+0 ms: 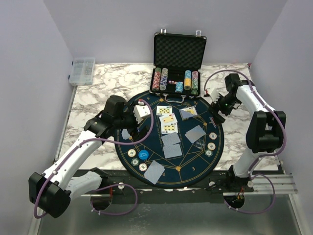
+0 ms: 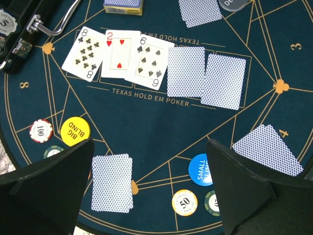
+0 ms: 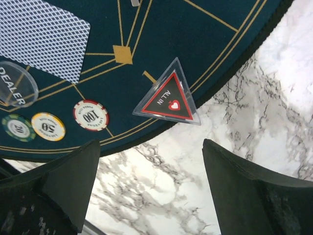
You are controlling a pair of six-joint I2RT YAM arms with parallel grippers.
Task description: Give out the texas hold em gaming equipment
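Observation:
On the round blue mat three face-up cards lie in a row beside two face-down ones. A face-down pair lies below my left gripper, which hangs open and empty above the mat. Around it lie the yellow big-blind disc, the blue small-blind disc and a cream 50 chip. My right gripper is open over bare marble just off the mat's edge. Close to it lie a clear triangular all-in marker, a red-rimmed 100 chip and the clear dealer disc.
An open black case with rows of chips stands at the back of the marble table. A clear compartment box sits at the back left corner. A card box lies near the face-up row. Walls close in on both sides.

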